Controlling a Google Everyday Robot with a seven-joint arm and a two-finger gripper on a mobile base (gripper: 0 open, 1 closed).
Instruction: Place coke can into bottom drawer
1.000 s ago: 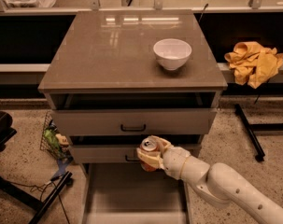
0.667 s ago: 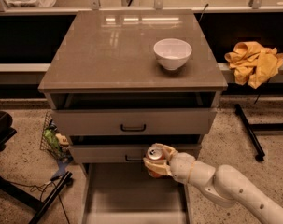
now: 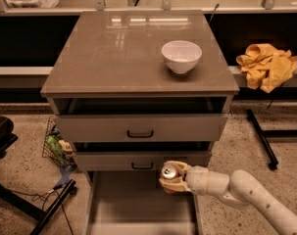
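End effector (image 3: 171, 178) w/ coke can (image 3: 169, 171) over bottom drawer (image 3: 136, 202)

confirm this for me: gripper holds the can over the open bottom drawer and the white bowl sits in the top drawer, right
Not quite. The camera view shows the bowl sitting on the cabinet top, not in a drawer. The rest holds: the gripper, low in front of the cabinet, holds the can over the open bottom drawer.
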